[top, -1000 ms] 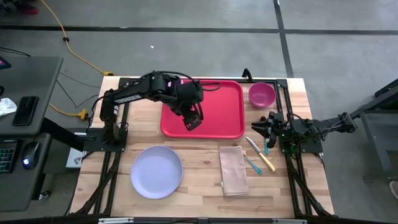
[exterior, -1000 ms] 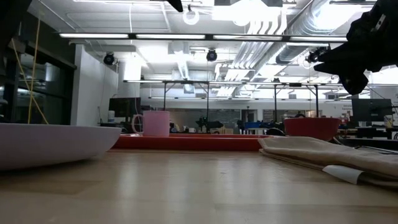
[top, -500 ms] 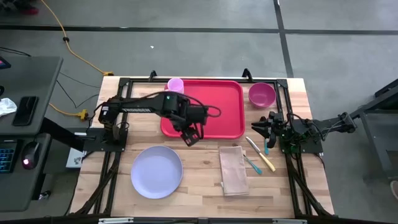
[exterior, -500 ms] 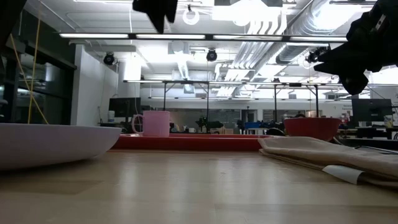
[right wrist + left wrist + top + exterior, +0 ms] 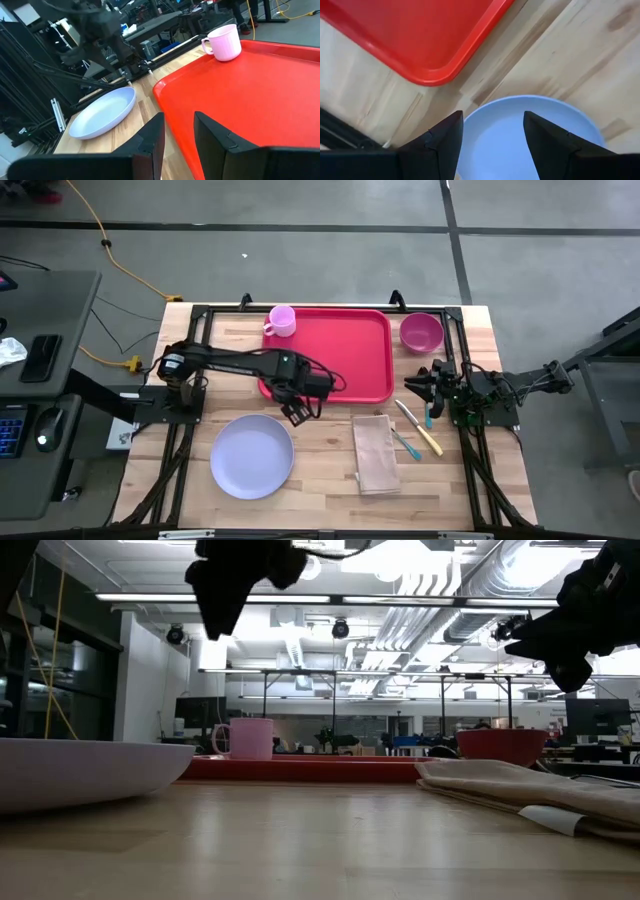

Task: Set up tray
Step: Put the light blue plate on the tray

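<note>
The red tray (image 5: 340,355) lies flat on the table's far half, with a pink mug (image 5: 282,320) standing in its far left corner. A lavender plate (image 5: 251,456) rests on the wood near the front left. My left gripper (image 5: 297,411) hangs open and pointing down, above the plate's far right rim (image 5: 530,125) and just off the tray's near left corner (image 5: 427,75); it touches nothing. My right gripper (image 5: 425,383) waits level at the table's right side, open, facing the tray (image 5: 260,85).
A magenta bowl (image 5: 421,332) stands right of the tray. A folded beige napkin (image 5: 375,453) lies near the front, with cutlery (image 5: 418,428) to its right. Black frame rails (image 5: 190,380) run along the table's sides.
My left gripper has left the space over the tray's left part, going toward the table's near edge and down, and now hangs lower over the plate's far rim. In the high view the arm no longer covers the pink mug.
</note>
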